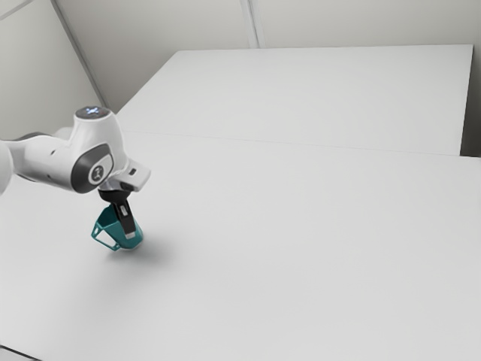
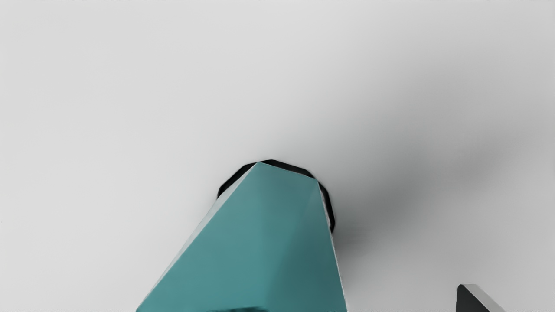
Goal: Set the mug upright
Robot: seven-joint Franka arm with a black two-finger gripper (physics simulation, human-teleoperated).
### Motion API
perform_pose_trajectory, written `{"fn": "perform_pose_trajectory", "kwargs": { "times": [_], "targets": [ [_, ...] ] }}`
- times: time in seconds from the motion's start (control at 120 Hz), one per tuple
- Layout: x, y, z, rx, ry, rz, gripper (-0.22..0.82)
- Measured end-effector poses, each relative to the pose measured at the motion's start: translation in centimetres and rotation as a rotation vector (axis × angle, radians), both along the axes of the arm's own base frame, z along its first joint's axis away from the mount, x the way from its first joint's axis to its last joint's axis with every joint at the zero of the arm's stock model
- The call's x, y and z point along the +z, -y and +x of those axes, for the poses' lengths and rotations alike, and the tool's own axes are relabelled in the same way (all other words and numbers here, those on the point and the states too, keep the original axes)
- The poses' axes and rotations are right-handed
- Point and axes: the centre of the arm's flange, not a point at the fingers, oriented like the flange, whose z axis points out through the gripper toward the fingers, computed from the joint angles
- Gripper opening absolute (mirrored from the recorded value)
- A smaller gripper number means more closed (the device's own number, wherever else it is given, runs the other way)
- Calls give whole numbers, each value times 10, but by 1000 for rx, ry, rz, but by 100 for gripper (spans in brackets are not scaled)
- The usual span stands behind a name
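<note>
Currently: mug (image 2: 269,242), tilted, well inside the table's (image 1: 301,248) edges; gripper (image 1: 128,232) at it, grip undeterminable; righting apparently in hand, next requiring base brought flat.

1. Tabletop (image 1: 301,248): spans the exterior view's foreground. Mug (image 1: 112,219) is over its part toward the exterior view's left; contact with the surface unclear.
2. Arm (image 1: 49,162): comes in from the exterior view's left, above the tabletop.
3. Tool (image 1: 129,235): at the mug, below the arm's end.
4. Mug: tilted, handle side toward the exterior view's left. Wrist view: base end points away from the tool, tabletop beyond it.
5. Shadow (image 1: 155,254): on the tabletop, beside the mug, toward the exterior view's right.
6. Second surface (image 1: 316,98): behind the tabletop, meets it along a seam.
7. Back wall (image 1: 338,22): behind the second surface.
8. Side wall (image 1: 30,68): exterior view's left, behind the arm.
</note>
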Motion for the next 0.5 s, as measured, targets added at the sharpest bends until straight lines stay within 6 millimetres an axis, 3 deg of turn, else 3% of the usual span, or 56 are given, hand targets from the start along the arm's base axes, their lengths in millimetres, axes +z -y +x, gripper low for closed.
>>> {"fn": "perform_pose_trajectory", "kwargs": {
  "times": [0.258, 0.383, 0.5],
  "targets": [
    [27, -3, -2, 0, 35, -1, 56],
    [57, -2, 0, -9, 69, 5, 58],
    [89, 8, 15, -38, 85, 11, 59]
  ]
}}
